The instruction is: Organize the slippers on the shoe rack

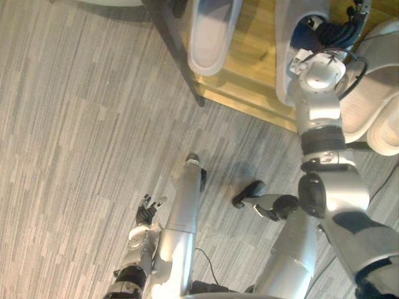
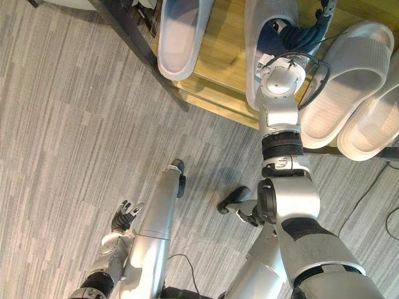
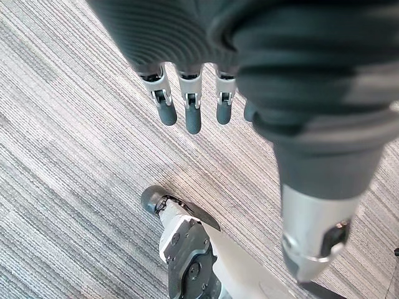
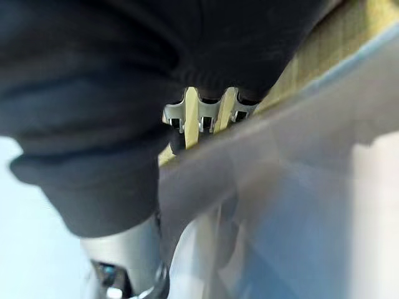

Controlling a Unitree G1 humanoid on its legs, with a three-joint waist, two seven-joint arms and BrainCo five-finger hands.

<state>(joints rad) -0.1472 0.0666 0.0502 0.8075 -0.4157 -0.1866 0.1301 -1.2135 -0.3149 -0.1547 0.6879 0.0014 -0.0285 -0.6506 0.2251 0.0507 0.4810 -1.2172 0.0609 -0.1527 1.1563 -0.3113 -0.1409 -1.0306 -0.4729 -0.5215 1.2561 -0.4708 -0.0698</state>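
Observation:
Two pale blue slippers lie heel-out on the wooden shelf of the shoe rack [image 1: 255, 50]. The left slipper [image 1: 212, 31] lies alone. My right hand [image 2: 283, 34] reaches into the right slipper [image 1: 283, 59]. In the right wrist view its fingers [image 4: 187, 118] curl over the rim of that slipper [image 4: 299, 187], against the wood, with the thumb on the near side. My left hand [image 1: 148, 213] hangs low over the carpet, well short of the rack. Its fingers [image 3: 190, 112] are straight and hold nothing.
Two beige slippers [image 2: 349, 75] [image 2: 374, 124] lie side by side on the rack to the right of my arm. The rack's dark frame post [image 1: 174, 43] slants down at the shelf's left end. Grey striped carpet [image 1: 75, 124] stretches to the left.

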